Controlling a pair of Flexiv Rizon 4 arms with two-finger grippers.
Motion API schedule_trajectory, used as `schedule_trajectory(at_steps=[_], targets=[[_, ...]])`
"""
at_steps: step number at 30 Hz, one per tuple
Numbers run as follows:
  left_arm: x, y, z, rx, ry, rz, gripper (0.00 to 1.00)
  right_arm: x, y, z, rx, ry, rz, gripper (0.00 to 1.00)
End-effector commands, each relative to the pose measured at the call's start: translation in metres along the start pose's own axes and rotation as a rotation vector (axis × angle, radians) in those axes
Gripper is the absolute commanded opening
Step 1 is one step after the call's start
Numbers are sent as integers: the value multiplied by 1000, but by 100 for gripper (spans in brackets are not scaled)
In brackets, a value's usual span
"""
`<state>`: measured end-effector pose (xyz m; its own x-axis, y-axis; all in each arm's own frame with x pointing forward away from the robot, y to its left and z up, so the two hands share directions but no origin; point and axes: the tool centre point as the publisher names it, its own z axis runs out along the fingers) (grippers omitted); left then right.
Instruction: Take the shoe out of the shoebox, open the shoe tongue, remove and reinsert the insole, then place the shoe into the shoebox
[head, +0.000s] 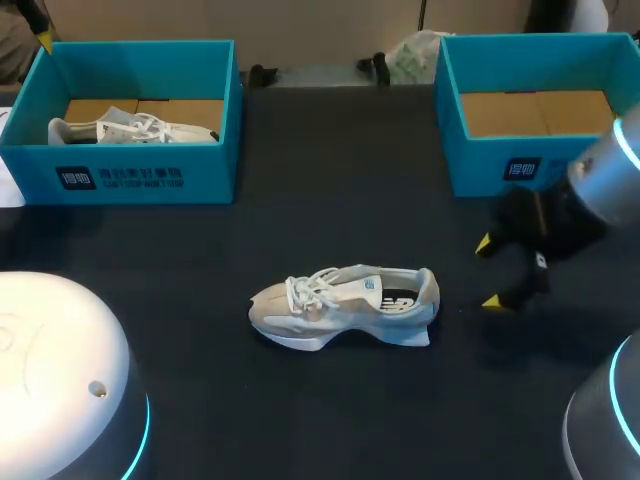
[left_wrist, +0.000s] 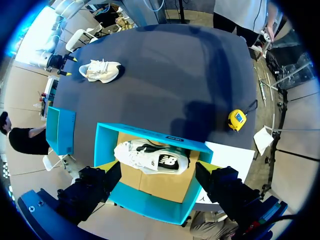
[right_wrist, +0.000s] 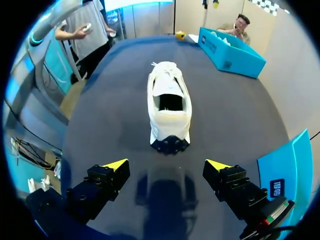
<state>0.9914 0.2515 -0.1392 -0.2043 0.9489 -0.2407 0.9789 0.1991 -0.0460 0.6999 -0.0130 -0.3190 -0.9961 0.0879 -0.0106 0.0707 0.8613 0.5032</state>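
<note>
Head view: your shoe (head: 345, 305) lies mid-table, heel (head: 425, 295) at 3 o'clock toward the right gripper (head: 490, 272), which is spread wide and empty, likely staged for the tongue.
Left wrist: your left gripper (left_wrist: 156, 167), also spread and empty, hovers over a boxed shoe (left_wrist: 150, 157).
Right wrist: the heel sits at that gripper's 12 o'clock.

A pale grey-white shoe (head: 345, 305) is standing upright on its sole in the middle of the dark surface (head: 330, 220), toe pointing left, its laces lying loose. A teal shoebox (head: 140, 178) is sitting open at the far left, holding a second shoe (head: 130, 130) on its side. Another teal shoebox (head: 500, 165) is sitting open at the far right, showing its brown cardboard floor.
</note>
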Motion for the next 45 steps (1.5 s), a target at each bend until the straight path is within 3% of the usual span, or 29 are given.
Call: schedule_trajectory(at_steps=[1,7,10,45], targets=[[0,-1,0,-2,3,0,100,0,-13,4,-431,-10,-15,100],[0,-1,0,-2,3,0,100,-3,-27,7,-509,-23,-66,100],[0,-1,0,-2,3,0,100,-7,-34,13,-495,-20,-47,100],[0,-1,0,-2,3,0,100,-7,-34,13,-495,-20,-47,100]])
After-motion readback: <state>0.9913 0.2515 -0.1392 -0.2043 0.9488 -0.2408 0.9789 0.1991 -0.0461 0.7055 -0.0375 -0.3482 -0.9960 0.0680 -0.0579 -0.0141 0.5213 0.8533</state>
